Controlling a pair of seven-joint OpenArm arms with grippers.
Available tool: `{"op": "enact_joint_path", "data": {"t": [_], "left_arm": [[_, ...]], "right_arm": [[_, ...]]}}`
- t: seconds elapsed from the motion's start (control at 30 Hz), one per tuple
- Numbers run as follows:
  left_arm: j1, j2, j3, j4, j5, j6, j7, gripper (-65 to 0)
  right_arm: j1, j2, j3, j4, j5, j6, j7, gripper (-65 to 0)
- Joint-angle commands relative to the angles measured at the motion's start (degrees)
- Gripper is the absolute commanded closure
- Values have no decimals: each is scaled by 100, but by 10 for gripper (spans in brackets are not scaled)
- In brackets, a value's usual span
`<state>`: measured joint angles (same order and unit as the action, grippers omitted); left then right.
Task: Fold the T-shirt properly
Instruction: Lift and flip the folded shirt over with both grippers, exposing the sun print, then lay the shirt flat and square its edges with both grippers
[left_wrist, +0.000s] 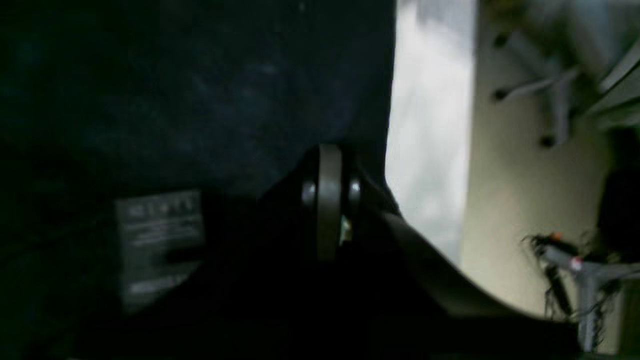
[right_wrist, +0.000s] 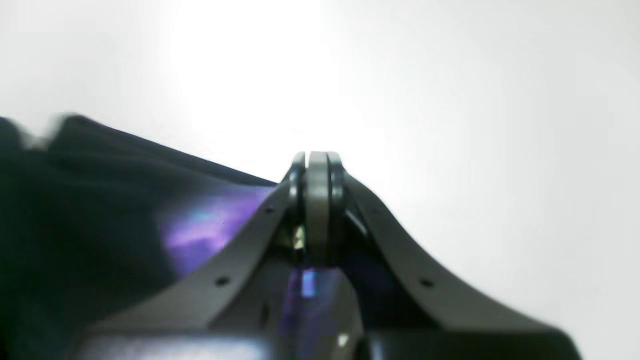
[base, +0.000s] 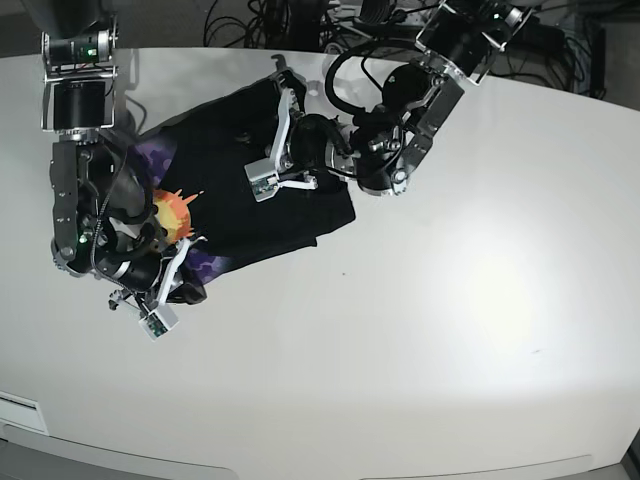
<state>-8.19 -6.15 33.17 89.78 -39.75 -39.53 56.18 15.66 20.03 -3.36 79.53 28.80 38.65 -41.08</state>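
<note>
The T-shirt (base: 255, 200) is held stretched over the table's (base: 450, 330) far left part, folding barely begun, with left gripper (base: 285, 85) and right gripper (base: 185, 262) both pressed together on its cloth.

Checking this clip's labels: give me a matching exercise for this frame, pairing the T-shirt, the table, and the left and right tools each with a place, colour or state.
Column A:
1. T-shirt
2. table
3. left tool
4. right tool

Column B:
a. white, bare on the base view's right
b. shut at the shirt's far edge
c. black, partly folded back to show purple and orange print
d. shut at the near edge, beside the purple print

Pairs: 1-c, 2-a, 3-b, 4-d
</note>
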Motion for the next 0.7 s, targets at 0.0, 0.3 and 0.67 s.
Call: {"op": "enact_joint_path", "data": {"t": [0.0,0.3,0.67], "left_arm": [[-105,-4,39,66,48,-47,-136,0],[-433,-531,79,-710,831,-47,-732,0],[-1169,-1416,79,-1690,2173,463,-3012,0]], "right_arm": [[116,94,-4,-50,118,122,144,0],[-551,422,2,-293,645,135,-48,0],[-2404,785,780,828,1582,-271,-850,0]]}}
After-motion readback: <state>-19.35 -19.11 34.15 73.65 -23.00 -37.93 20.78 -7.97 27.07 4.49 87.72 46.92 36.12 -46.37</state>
